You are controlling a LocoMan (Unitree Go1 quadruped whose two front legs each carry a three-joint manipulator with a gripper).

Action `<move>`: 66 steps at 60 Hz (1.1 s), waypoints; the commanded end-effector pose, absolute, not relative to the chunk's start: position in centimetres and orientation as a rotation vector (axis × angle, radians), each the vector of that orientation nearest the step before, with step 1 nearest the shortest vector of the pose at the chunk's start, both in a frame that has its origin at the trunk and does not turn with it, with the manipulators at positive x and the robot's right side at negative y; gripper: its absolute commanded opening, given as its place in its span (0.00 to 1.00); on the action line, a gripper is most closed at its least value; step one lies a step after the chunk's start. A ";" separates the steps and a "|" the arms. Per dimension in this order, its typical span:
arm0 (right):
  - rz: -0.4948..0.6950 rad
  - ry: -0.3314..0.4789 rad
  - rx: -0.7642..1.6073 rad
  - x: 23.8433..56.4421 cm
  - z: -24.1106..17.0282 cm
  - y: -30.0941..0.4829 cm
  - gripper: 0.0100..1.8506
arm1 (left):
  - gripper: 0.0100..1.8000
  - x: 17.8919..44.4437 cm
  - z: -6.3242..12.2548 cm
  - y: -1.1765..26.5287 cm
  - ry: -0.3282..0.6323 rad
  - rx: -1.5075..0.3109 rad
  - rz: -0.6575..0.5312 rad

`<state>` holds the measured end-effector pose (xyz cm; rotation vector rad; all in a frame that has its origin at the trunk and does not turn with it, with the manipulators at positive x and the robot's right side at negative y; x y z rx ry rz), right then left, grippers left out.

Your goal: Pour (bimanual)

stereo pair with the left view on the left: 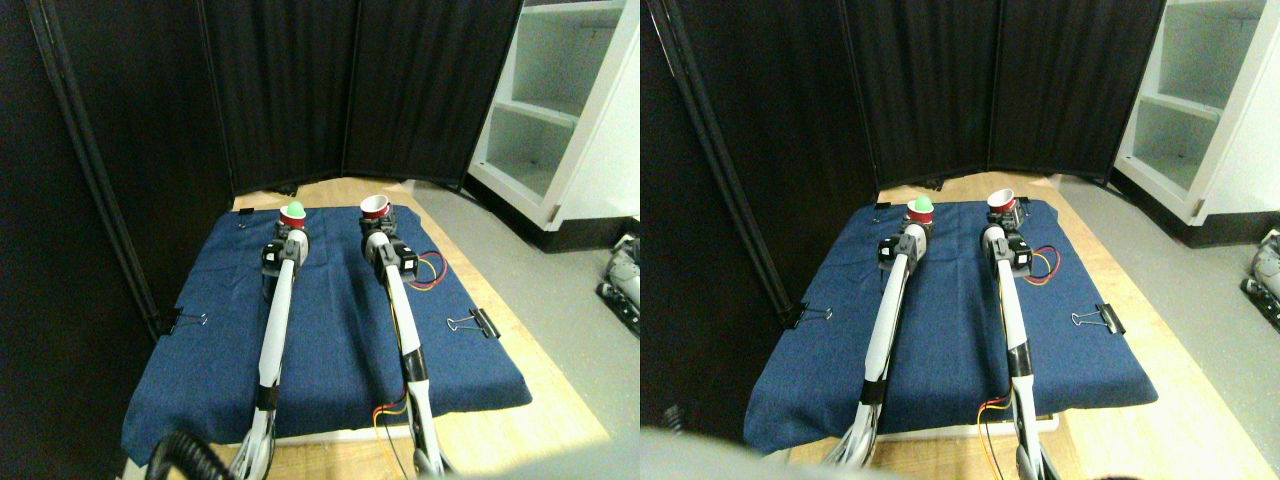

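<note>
Both cups are held up in the air above the blue cloth, toward twelve o'clock: the red cup with the green ball at the left gripper, upright, and the empty red cup at the right gripper, mouth tipped slightly toward one o'clock. They look like light, thin-walled, crushable cups, best held softly around the mid-wall; both grippers are holding them now.

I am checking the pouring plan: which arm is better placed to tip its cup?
Probably left. The left gripper is at the cup with the green ball; the right gripper is at a seemingly empty red cup.
</note>
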<state>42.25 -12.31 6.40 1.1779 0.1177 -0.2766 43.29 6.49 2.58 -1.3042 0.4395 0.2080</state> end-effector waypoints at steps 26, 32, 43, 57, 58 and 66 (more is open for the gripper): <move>-0.352 0.105 1.253 43.1 4.6 -12.7 0.17 | 0.18 43.5 1.0 7.1 0.371 -1.329 0.240; -0.358 0.125 1.271 43.4 3.9 -12.6 0.17 | 0.18 43.4 1.1 7.1 0.369 -1.334 0.232; -0.391 0.126 1.295 43.6 2.8 -12.1 0.17 | 0.18 43.3 0.8 7.4 0.348 -1.334 0.247; -0.378 0.120 1.335 43.9 1.1 -11.7 0.17 | 0.18 43.1 0.5 7.2 0.339 -1.335 0.255; -0.378 0.120 1.335 43.9 1.1 -11.7 0.17 | 0.18 43.1 0.5 7.2 0.339 -1.335 0.255; -0.386 0.114 1.336 43.9 0.9 -11.5 0.17 | 0.18 43.1 0.2 7.3 0.326 -1.346 0.273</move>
